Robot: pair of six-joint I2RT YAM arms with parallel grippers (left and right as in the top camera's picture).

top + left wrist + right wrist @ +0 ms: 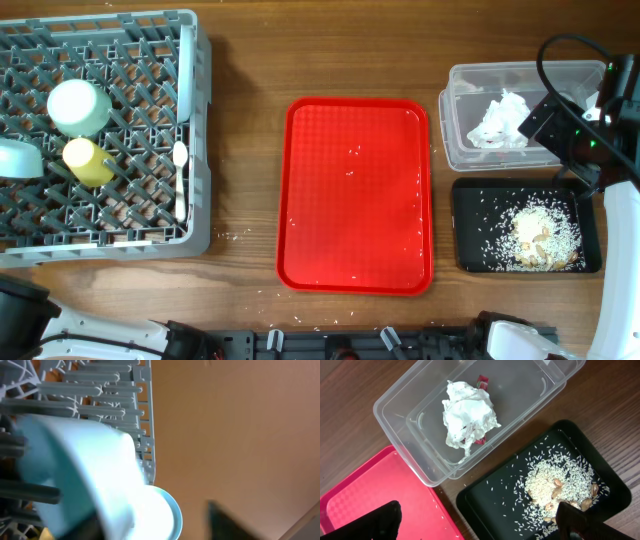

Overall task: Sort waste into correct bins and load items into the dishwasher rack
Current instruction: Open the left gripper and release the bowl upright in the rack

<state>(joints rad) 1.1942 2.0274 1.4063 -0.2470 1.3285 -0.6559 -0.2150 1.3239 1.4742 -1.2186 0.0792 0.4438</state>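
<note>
No words to read

No letters, numbers or signs can be read anywhere. The red wrapper [482, 381] in the clear tub [395, 415], near the right edge of the table [250, 60], is mostly under the tissue [468, 412], so any print is hidden. The grey rack [197, 130], red tray [355, 190] and black tray [462, 215] are plain.

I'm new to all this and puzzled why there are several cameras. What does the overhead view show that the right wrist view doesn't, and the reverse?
Only overhead: the grey dishwasher rack holding a pale bowl, a yellow cup and a white spoon. Only right wrist: a red wrapper peeking from under the tissue. Both: the clear tub, that tissue, the black tray of rice and the red tray.
</note>
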